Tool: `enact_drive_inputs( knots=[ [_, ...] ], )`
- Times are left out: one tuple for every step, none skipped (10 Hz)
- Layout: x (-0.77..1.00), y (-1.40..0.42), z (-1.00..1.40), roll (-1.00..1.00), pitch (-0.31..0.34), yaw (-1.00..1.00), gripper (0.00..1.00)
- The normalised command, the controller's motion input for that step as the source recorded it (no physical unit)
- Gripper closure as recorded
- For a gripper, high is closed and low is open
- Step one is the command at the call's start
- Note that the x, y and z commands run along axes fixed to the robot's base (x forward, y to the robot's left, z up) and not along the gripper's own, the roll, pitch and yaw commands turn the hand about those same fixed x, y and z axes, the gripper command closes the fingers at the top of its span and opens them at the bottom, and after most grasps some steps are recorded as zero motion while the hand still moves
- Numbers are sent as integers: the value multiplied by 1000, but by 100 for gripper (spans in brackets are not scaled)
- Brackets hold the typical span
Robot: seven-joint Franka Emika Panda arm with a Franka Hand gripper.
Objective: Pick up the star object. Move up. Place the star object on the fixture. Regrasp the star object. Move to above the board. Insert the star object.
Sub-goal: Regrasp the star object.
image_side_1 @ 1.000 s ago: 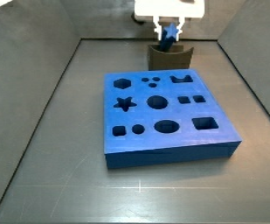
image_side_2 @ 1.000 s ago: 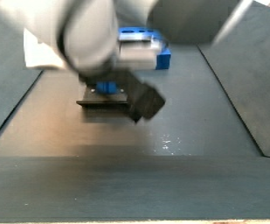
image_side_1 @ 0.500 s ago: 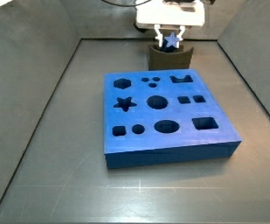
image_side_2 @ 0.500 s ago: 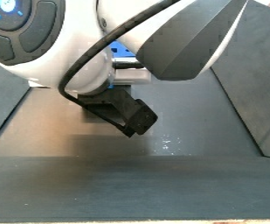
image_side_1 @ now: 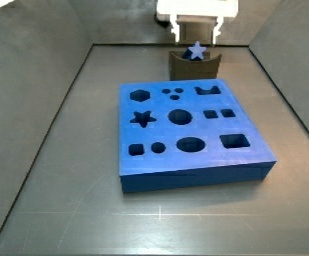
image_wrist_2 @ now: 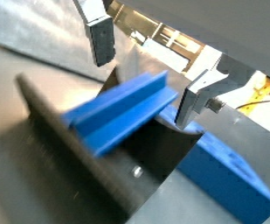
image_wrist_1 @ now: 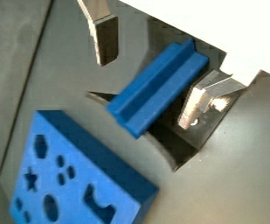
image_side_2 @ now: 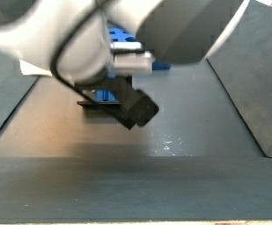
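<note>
The star (image_side_1: 194, 50) now sits in the notch of the fixture (image_side_1: 194, 66), just behind the board (image_side_1: 194, 135), w/ its star face toward the side cam. A sec ago the gripper (image_side_1: 197, 25) had it clamped; now the gripper is above the fixture, jaws apart, holding nothing. Both wrist views show the fingers (image_wrist_1: 106, 37) either side of the star (image_wrist_2: 120, 111), w/ gaps and no contact. So the place step looks done. Regrasp is prob next, then the move over the board. The other side view is mostly blocked by the arm.
</note>
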Motion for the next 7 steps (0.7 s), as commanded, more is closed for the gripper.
enact_drive_inputs(
  knots=[
    [-31, -1, 1000, 48, 56, -24, 0],
    [-36, -1, 967, 50, 54, -26, 0],
    [-33, -1, 681, 55, 50, -29, 0],
    [-32, -1, 565, 58, 47, -28, 0],
    [-35, 0, 387, 57, 43, -26, 0],
    [-92, -1000, 795, 1000, 42, 34, 0],
    [-90, -1000, 688, 1000, 40, 34, 0]
  ],
)
